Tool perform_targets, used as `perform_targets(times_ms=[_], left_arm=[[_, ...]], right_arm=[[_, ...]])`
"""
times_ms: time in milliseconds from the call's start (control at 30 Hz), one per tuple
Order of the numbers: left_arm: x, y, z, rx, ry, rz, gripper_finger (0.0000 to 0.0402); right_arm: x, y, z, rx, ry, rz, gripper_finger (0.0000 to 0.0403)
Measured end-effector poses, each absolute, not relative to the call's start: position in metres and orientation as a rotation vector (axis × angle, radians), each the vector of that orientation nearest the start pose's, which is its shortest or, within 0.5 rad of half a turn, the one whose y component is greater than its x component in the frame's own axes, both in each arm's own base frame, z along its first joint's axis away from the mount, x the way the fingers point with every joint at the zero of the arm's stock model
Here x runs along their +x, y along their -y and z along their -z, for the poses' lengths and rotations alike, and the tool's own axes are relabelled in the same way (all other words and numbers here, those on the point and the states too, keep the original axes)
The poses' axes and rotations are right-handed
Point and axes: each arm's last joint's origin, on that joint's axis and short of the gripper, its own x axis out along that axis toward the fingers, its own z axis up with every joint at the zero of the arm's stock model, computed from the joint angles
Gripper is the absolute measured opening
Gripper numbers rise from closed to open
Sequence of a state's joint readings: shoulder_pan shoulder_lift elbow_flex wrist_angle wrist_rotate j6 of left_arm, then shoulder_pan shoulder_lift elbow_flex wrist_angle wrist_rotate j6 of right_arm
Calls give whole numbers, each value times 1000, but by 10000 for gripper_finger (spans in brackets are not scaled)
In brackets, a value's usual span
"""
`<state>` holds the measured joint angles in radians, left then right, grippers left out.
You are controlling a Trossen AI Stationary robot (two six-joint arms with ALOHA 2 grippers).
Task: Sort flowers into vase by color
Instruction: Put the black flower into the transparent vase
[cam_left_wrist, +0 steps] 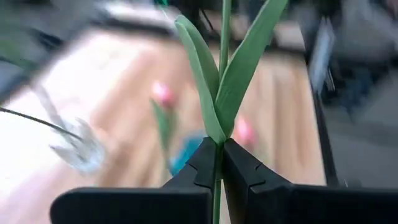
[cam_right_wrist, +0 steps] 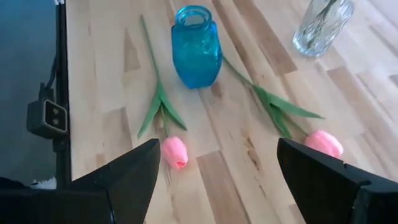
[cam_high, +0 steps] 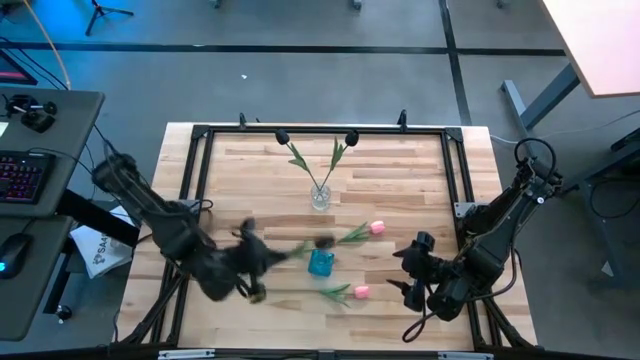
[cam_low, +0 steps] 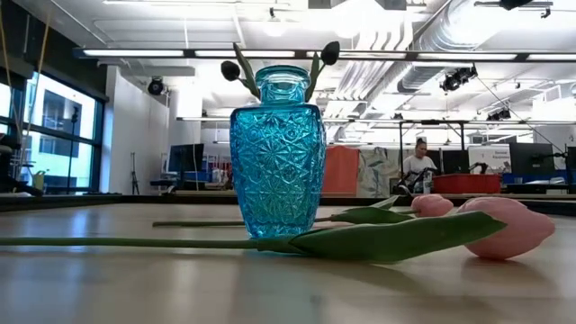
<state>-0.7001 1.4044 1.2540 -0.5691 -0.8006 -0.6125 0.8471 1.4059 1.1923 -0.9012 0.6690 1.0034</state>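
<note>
The wooden table (cam_high: 400, 190) holds two vases. The clear vase (cam_high: 320, 196), toward the far edge, has two dark tulips (cam_high: 282, 137) standing in it. The blue vase (cam_high: 321, 263) sits nearer the front, between two pink tulips (cam_high: 362, 291) lying flat on the boards (one each side of it). The left gripper (cam_left_wrist: 219, 163) is closed tight on the stem of a third dark tulip (cam_high: 323, 242), held high above the table. The right gripper (cam_right_wrist: 217, 171) hangs wide open, holding nothing, near the front right corner.
</note>
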Motion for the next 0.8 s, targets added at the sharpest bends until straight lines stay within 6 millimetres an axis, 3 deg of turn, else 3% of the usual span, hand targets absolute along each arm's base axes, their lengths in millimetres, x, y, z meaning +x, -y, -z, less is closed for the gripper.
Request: perform_targets(times_ms=[67, 200, 400, 600, 800], left_arm=[[231, 162, -324, -168, -323, -323, 1], [234, 134, -290, -274, -128, -345, 1], [247, 65, -258, -356, 214, -269, 0], [258, 0, -272, -309, 337, -329, 0], [273, -38, -285, -222, 364, -383, 0]], right_arm=[[192, -189, -290, 158, -750, 254, 318], [195, -186, -290, 148, -716, 289, 318], [210, -170, -292, 235, -640, 413, 318], [232, -147, -296, 323, -544, 540, 318], [253, -117, -299, 400, -478, 654, 318]])
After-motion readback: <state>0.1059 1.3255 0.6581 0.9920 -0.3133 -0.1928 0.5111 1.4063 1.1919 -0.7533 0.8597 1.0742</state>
